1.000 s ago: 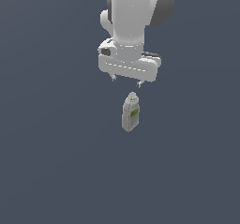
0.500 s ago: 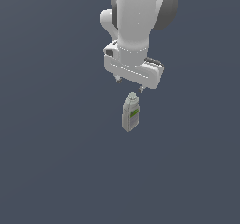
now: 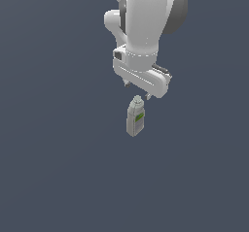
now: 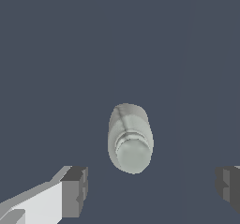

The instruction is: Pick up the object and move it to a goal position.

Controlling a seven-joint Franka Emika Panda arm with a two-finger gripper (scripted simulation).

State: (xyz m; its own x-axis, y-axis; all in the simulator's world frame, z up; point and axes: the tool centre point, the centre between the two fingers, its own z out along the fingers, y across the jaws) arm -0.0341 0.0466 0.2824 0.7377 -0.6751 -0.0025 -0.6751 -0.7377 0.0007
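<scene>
While your gripper hangs spread wide and empty, the bottle stands upright just beneath it, bare worktop all around.

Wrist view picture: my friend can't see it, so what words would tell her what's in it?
A small pale grey-beige bottle with a rounded cap, seen from above on a plain dark grey floor. The robot's open gripper is above it, one dark fingertip on each side, not touching.
</scene>
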